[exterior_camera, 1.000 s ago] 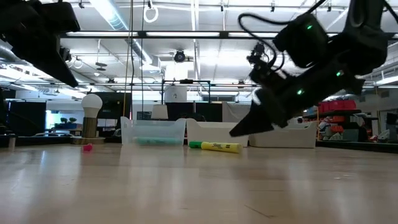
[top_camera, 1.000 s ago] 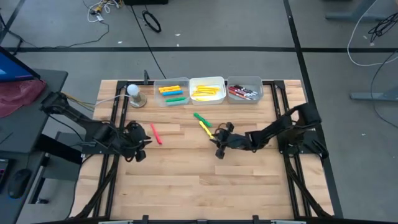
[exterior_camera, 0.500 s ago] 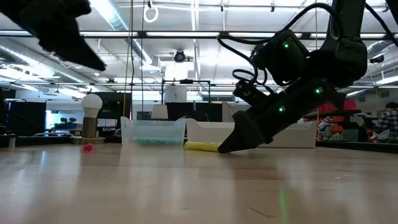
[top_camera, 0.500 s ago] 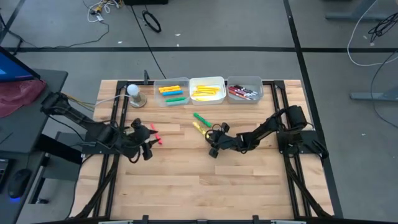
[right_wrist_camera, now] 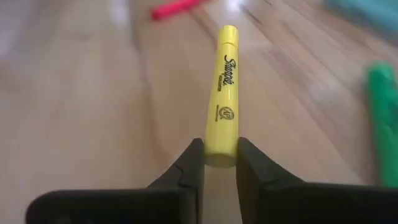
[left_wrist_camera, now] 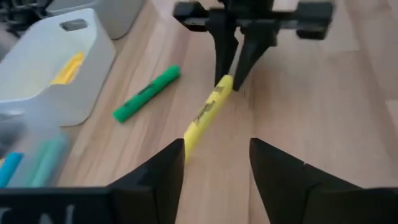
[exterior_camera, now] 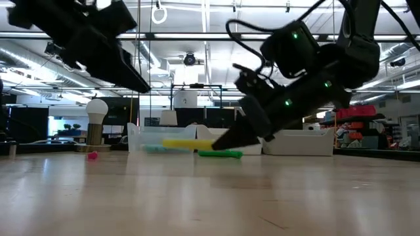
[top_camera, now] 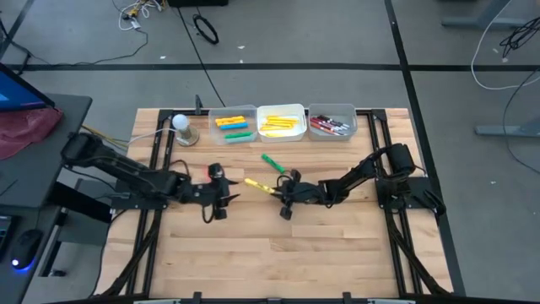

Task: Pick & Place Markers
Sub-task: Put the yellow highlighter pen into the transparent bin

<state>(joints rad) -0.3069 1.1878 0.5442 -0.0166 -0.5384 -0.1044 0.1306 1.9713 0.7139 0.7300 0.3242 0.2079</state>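
Observation:
My right gripper [top_camera: 279, 192] is shut on a yellow marker [top_camera: 260, 185] near the table's middle, held above the wood [exterior_camera: 187, 143]. My left gripper [top_camera: 223, 192] is open and empty just left of the marker's free end; in the left wrist view its fingers [left_wrist_camera: 214, 165] stand apart below that end [left_wrist_camera: 189, 138]. A green marker [top_camera: 272, 162] lies flat on the table behind them. A pink marker [exterior_camera: 92, 155] lies flat on the table; in the high view my left arm covers most of it. My right gripper pinches the yellow marker's end [right_wrist_camera: 221, 149] nearest the right arm between its two fingers. The fingers come slanting down from the table's right and lie in line with the marker. The marker sticks out level toward the table's left, clear of the table.
Three plastic bins stand in a row at the far edge: the left [top_camera: 232, 124] with yellow, orange and green markers, the middle [top_camera: 281, 122] with yellow ones, the right [top_camera: 332, 122] with red and dark ones. A light bulb on a stand [top_camera: 180, 127] is left of them.
My right gripper has come down on the yellow marker, taken hold of it and carried it up and toward the table's left; the marker now points left, clear of the table. My left gripper has moved toward the table's right, up to the marker's free end.

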